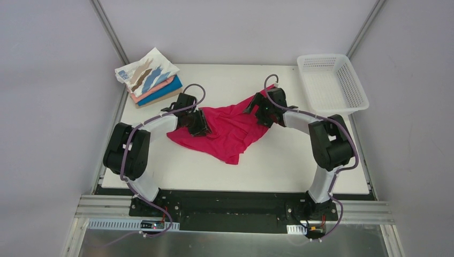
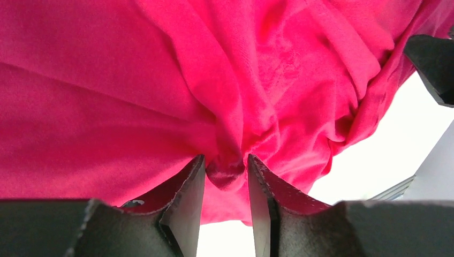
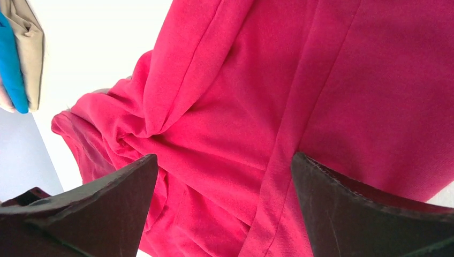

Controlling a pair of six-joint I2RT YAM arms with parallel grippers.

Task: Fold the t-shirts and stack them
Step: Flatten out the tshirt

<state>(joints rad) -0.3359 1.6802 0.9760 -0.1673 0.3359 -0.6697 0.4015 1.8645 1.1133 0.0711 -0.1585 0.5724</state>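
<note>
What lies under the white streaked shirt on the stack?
Under the white streaked shirt: salmon shirt, blue shirt, tan shirt, only edges showing. Their tops are covered.

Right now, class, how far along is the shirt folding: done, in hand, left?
Done: folded shirts stacked far left. In hand: the left gripper is part open around a fold of the crumpled crimson shirt; the right gripper hangs open over it. Left: folding it, stacking it.

Beyond the left pincer (image 2: 225,158) the crimson shirt (image 2: 160,80) ran off the top and left edges of its wrist view, and the fold's lower end showed between the fingers. Far left of the right pincer (image 3: 225,155), the stacked shirts (image 3: 27,53) were cut by the edge. From above, the right pincer's fingertips could be made out.
</note>
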